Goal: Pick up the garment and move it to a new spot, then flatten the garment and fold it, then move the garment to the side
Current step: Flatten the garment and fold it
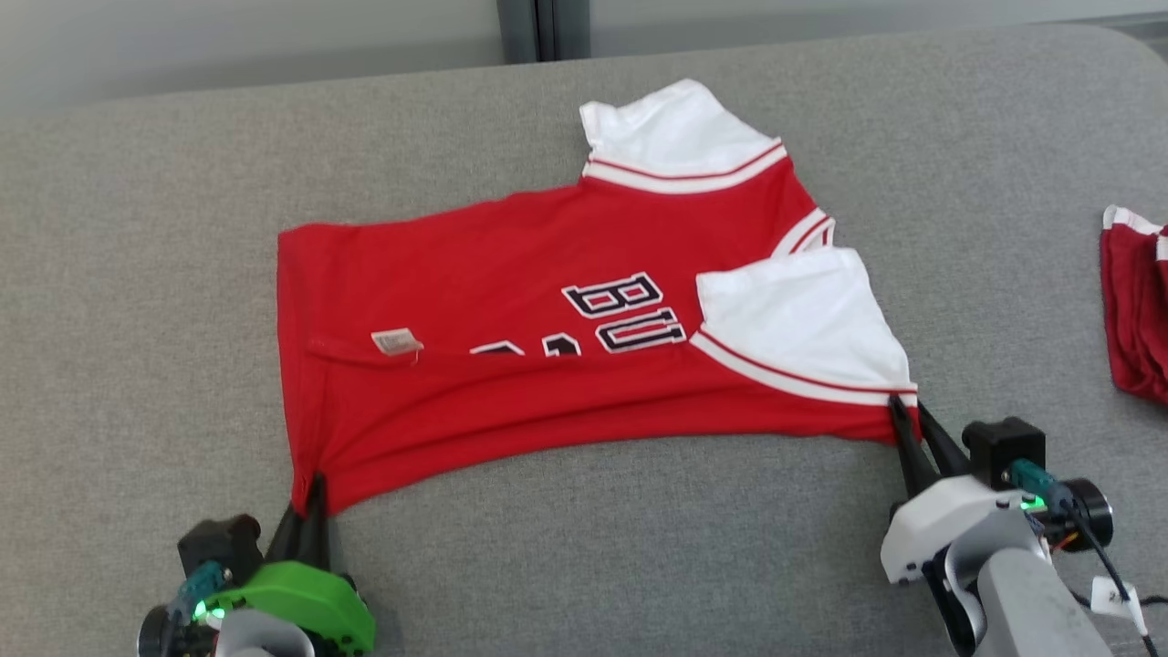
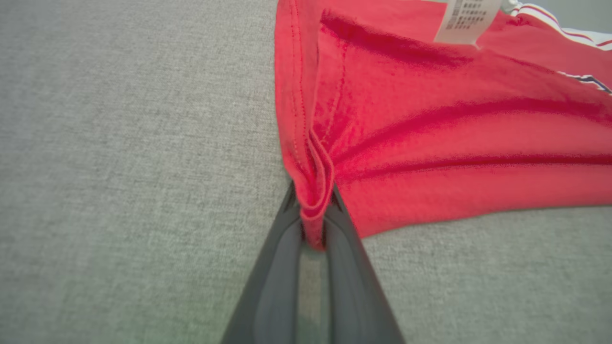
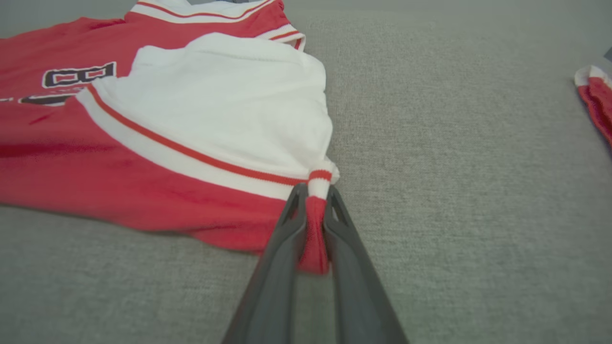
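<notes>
The garment (image 1: 511,301) is a red jersey with white sleeves and dark lettering, lying folded lengthwise on the grey cushion, hem to the left. My left gripper (image 1: 310,488) is shut on its near-left hem corner, the red cloth bunched between the dark fingers (image 2: 287,224). My right gripper (image 1: 906,415) is shut on the near-right corner, where the white sleeve (image 3: 229,105) meets the red body; a red and white fold (image 3: 315,210) is pinched between its fingers. A white label (image 2: 466,19) lies on the cloth.
The grey fabric surface (image 1: 639,547) stretches wide around the jersey, its far edge meeting a pale wall. Another red and white cloth (image 1: 1136,310) lies bunched at the right edge. Bare cushion lies in front between both arms.
</notes>
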### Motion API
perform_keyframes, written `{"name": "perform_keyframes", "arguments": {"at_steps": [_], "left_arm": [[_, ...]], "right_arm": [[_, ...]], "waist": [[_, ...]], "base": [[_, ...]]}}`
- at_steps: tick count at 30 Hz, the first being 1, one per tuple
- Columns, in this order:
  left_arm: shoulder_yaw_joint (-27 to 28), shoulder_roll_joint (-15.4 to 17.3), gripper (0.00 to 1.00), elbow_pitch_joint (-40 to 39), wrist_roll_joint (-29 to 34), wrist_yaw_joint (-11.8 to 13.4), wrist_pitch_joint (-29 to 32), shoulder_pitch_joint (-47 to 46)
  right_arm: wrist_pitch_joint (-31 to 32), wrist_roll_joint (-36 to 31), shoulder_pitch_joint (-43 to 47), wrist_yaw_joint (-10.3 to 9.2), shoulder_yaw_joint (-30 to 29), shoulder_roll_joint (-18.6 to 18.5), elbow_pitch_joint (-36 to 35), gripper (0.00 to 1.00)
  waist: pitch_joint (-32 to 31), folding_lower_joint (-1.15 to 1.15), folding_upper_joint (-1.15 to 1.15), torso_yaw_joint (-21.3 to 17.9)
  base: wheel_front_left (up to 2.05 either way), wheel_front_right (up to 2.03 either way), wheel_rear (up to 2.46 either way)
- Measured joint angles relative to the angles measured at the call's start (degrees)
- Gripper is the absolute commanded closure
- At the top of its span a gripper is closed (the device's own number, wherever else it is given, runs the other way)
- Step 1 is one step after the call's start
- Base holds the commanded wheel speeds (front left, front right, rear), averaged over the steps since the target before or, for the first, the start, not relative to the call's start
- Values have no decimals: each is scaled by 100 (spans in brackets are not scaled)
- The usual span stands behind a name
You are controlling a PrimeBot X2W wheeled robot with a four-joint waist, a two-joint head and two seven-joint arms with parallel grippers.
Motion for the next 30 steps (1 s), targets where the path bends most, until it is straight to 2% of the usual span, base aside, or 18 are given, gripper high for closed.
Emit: {"name": "perform_keyframes", "arguments": {"at_steps": [9, 10, 11, 12, 13, 18, 23, 30], "left_arm": [[227, -264, 100, 30, 275, 36, -1, 1101], [226, -268, 76, 23, 297, 36, 0, 1157], [225, -272, 20, 18, 321, 37, 1, 1188], [225, -277, 6, 3, 324, 37, 2, 1194], [232, -281, 0, -33, 328, 37, 2, 1193], [304, -282, 0, -297, 342, 36, 7, 883], [310, -261, 0, -365, 456, 30, 7, 163], [92, 156, 0, 220, 438, 27, 7, -1162]], "right_arm": [[1, 356, 1097, 0, 255, -3, -3, 100], [1, 372, 1160, 0, 282, -3, -22, 92], [1, 388, 1185, 0, 296, -4, -54, 23], [1, 404, 1186, -1, 300, -7, -92, 0], [1, 421, 1182, -2, 303, -15, -138, 0], [2, 405, 970, -2, 267, -16, -444, 0], [1, 204, 478, -2, 234, -18, -619, 0], [1, -236, -637, -2, 341, -19, -481, 0]], "waist": [[-875, 0, 0, 8], [-955, 0, 0, 10], [-1021, 0, 0, 13], [-1060, 0, 0, 17], [-1084, 0, 0, 28], [-948, 0, 0, 48], [-615, 0, 0, 78], [-69, 0, 0, 84]], "base": [[0, 0, 0], [0, 0, 0], [0, 0, 0], [0, 0, 0], [0, 0, 0], [0, 0, 0], [0, 0, 0], [0, 0, 0]]}}
